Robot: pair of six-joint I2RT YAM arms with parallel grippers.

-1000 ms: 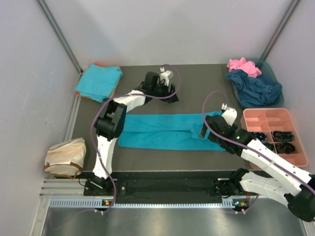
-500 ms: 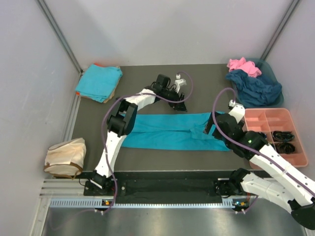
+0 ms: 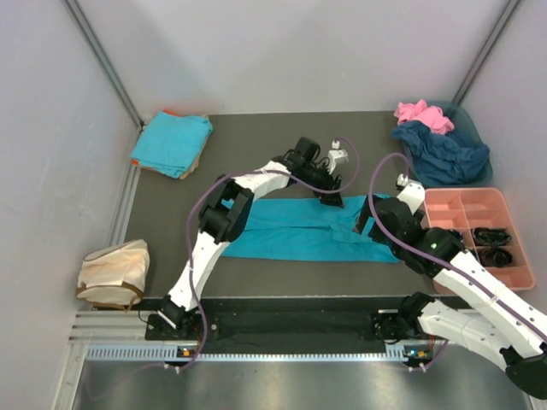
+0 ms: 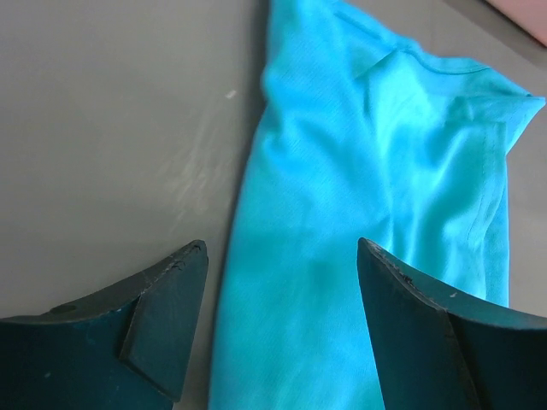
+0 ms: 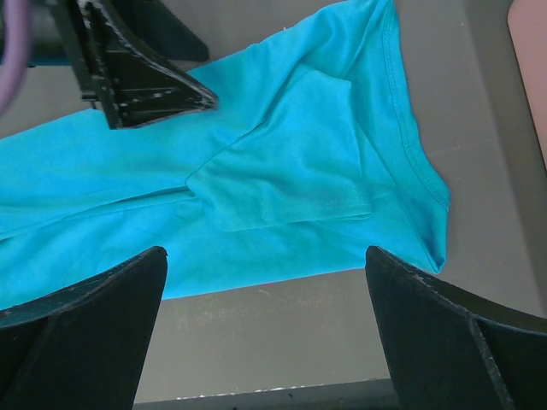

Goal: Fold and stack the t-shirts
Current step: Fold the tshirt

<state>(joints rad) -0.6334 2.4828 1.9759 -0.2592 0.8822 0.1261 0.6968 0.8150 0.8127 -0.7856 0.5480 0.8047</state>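
Note:
A turquoise t-shirt [image 3: 291,227] lies across the middle of the table, folded lengthwise into a long strip. Its sleeve is tucked over near the right end [image 5: 291,184]. My left gripper [image 3: 332,196] hovers open above the strip's far edge, right of centre, with cloth [image 4: 359,171] showing between its fingers but not held. Over the strip's right end near the front edge, my right gripper [image 3: 362,224] stands wide open and empty; the left gripper's fingers [image 5: 141,85] show beyond it. A folded turquoise t-shirt [image 3: 172,142] rests at the back left.
Pink [image 3: 423,114] and navy [image 3: 444,152] t-shirts are heaped in a bin at the back right. A pink compartment tray [image 3: 468,207] with dark items stands right of the strip. A beige bag [image 3: 112,272] sits at the front left.
My left arm has swung right along the strip's far edge and its jaws widened slightly. My right arm shifted a little to the right, then held still.

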